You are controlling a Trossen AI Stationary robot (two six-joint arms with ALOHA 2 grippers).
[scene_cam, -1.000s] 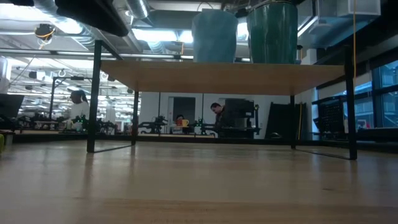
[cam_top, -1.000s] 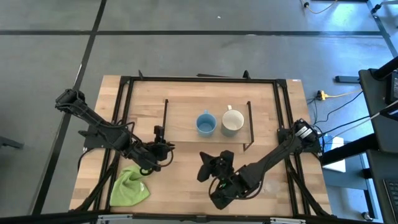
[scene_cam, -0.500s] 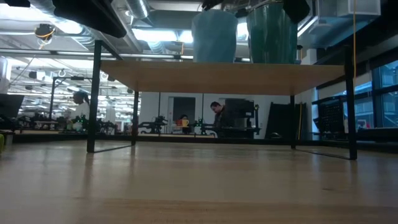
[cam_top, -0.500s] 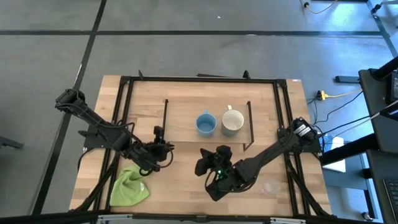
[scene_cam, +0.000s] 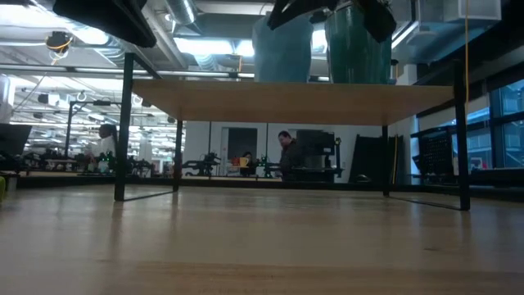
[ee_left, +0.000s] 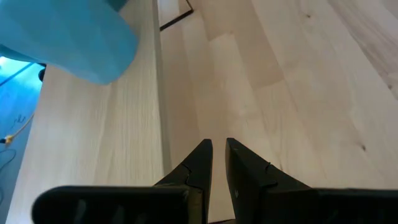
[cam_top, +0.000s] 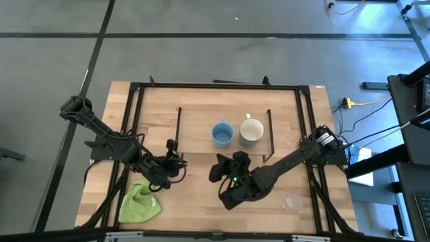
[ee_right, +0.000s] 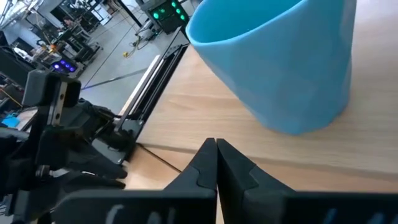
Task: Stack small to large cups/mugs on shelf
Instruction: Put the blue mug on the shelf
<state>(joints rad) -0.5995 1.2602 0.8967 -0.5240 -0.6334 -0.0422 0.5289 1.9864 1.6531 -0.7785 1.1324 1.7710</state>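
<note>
We count two mugs on the shelf (cam_top: 201, 124), side by side: one light-blue mug (cam_top: 222, 133) and one cream-white mug (cam_top: 251, 131). One small glass cup (cam_top: 291, 202) stands on the table (cam_top: 201, 202). Our right gripper (cam_top: 218, 169), fingers together, is just before the blue mug. Our left gripper (cam_top: 177, 161), nearly closed and empty, waits near one green cloth (cam_top: 140, 202).

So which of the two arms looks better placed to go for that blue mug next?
The right one, probably. The right gripper sits just in front of the shelf, close to the blue mug, which fills its wrist view. The left gripper is farther off, near the green cloth. Both have fingers shut.
</note>
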